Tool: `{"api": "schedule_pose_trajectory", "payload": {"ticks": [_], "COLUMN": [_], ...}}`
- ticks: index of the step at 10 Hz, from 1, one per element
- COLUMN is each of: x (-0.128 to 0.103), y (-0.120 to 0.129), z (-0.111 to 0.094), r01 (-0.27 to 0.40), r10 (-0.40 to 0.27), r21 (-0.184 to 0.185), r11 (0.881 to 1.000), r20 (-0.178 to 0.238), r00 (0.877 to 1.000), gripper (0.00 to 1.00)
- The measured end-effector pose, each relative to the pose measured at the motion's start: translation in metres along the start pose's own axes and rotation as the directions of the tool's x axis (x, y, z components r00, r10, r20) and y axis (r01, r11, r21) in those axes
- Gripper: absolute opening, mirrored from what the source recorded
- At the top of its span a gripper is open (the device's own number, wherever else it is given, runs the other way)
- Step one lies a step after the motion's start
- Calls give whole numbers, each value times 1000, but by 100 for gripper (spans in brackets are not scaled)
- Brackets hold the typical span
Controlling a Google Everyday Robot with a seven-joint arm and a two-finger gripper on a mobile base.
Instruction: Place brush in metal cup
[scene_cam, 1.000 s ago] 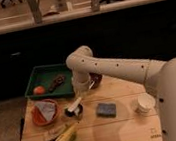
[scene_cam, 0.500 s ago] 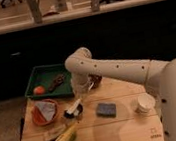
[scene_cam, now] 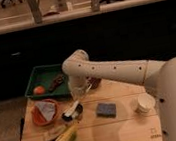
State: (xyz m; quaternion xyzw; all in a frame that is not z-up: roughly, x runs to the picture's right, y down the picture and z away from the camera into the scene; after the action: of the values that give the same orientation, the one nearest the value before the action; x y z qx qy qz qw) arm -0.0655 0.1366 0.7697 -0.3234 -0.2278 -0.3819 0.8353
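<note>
The gripper (scene_cam: pixel 78 94) is hanging over the left-middle of the wooden table (scene_cam: pixel 127 129), its grasp closed, while the brush (scene_cam: pixel 76 105), likely light, stiff and best pinched mid-handle, is held in it, dark end down by the metal cup (scene_cam: pixel 69 116).

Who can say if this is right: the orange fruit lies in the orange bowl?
Not quite: the camera view shows the orange fruit in the green tray, behind the orange bowl. The gripper holds the brush, right of that bowl.
</note>
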Motion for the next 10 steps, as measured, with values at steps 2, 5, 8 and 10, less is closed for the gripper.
{"api": "schedule_pose_trajectory", "payload": {"ticks": [2, 5, 8, 10], "x": [-4, -8, -12, -15], "y": [-3, -6, -10, -10], "z": [4, 10, 14, 16], "r01": [4, 5, 5, 6], "r10": [-4, -5, -5, -6], "r21": [-1, -3, -9, -21], "r11": [1000, 1000, 1000, 1000], "r20": [0, 3, 9, 10], "r00": [1000, 1000, 1000, 1000], "gripper": [0, 0, 2, 19]}}
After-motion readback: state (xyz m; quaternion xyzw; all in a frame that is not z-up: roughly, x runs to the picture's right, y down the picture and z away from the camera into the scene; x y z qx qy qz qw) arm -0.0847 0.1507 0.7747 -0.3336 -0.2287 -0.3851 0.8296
